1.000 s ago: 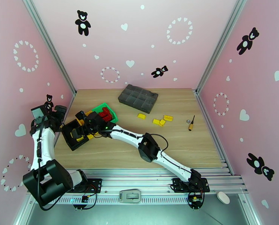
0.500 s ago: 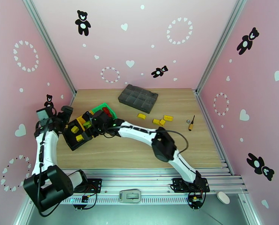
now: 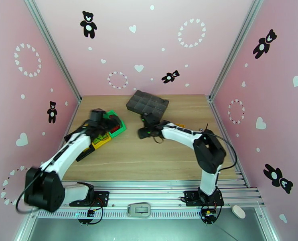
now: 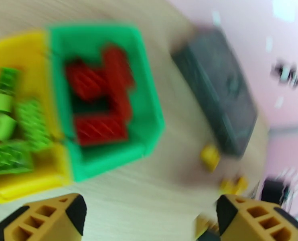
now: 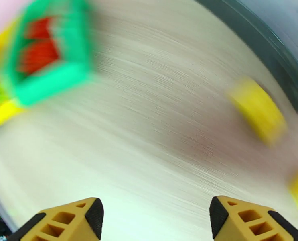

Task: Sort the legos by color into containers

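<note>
From up top, the left gripper [image 3: 102,123] is hovering right over the bins on the left side of the table [image 3: 149,161], and the arm is covering most of the black bin [image 3: 86,152]. The green bin [image 3: 119,122] is sitting next to the yellow bin [image 3: 97,143], touching it. It's holding the red legos [image 3: 114,127], while the yellow one has light green legos [image 3: 103,136] in it. The right gripper [image 3: 144,131] is hanging just in front of the grey tray [image 3: 147,104], which is lying at the back. In the left wrist cam the claw is standing wide open with nothing between the fingertips [image 4: 48,219]. It's looking down at red bricks piled in the green bin and green bricks in the yellow bin beside it. A few loose yellow legos [image 4: 210,156] are lying on the wood near the tray's corner. The right wrist cam is super blurry, but the claw is open there too, nothing in it. One yellow brick is lying ahead to the right near the tray's edge and another is at the right border. The green bin with its reds is sitting off to the upper left.
</note>
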